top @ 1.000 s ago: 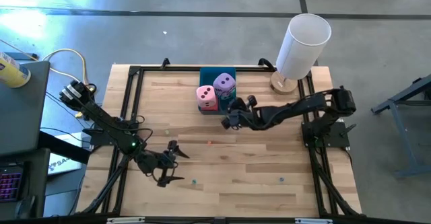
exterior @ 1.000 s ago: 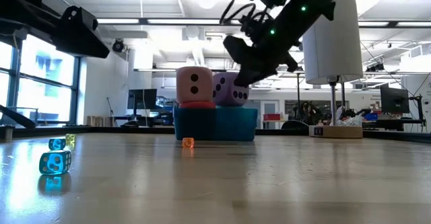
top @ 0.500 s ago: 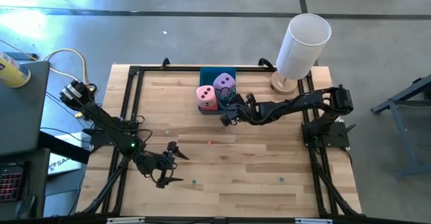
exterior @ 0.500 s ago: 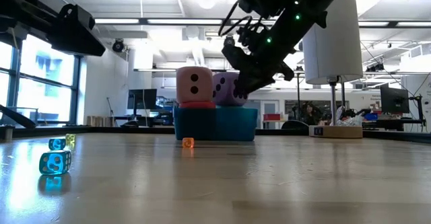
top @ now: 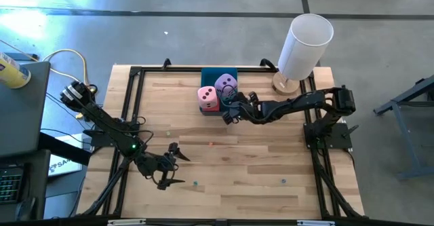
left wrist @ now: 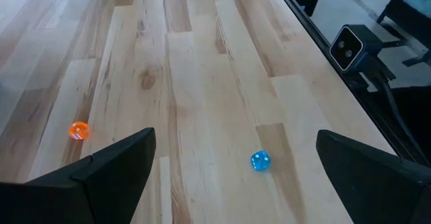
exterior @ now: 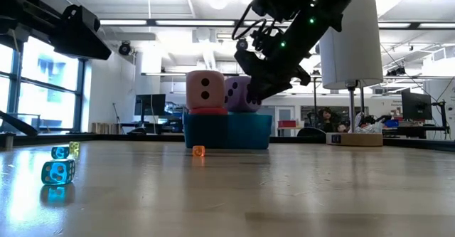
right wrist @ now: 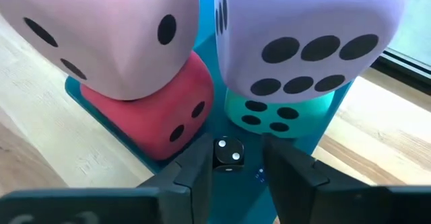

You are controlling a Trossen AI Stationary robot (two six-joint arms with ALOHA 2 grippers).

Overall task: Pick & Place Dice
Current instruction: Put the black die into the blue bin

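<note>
In the right wrist view all four soft dice sit in the blue tray (right wrist: 252,178). The pink die (right wrist: 114,35) rests on the red die (right wrist: 161,109), and the lilac die (right wrist: 303,35) rests on the teal die (right wrist: 283,113). My right gripper (right wrist: 236,143) is narrowly open at the tray's near edge (top: 229,112), beside the lilac die (exterior: 245,95). A small black die (right wrist: 229,153) with white pips shows between its fingertips. My left gripper (top: 178,165) hangs open over the near left of the table. My right gripper comes at the tray slanting down from the table's right. The small black die (right wrist: 229,153) lies against one finger (right wrist: 199,160). A strip of blue shows between it and the other finger (right wrist: 279,163). Whether the gripper touches or holds the die I cannot tell.
Small dice lie loose on the wooden table: an orange one (left wrist: 79,130), a blue one (left wrist: 260,161), and blue and yellow-green ones (exterior: 58,171) near the low camera. A white cylinder on a wooden base (top: 305,43) stands at the far right corner. Black frame rails edge the table.
My right gripper has moved toward the table's left and far edge, closing in on the blue tray and sinking a little beside the lilac die. The four soft dice and my left arm have kept still.
</note>
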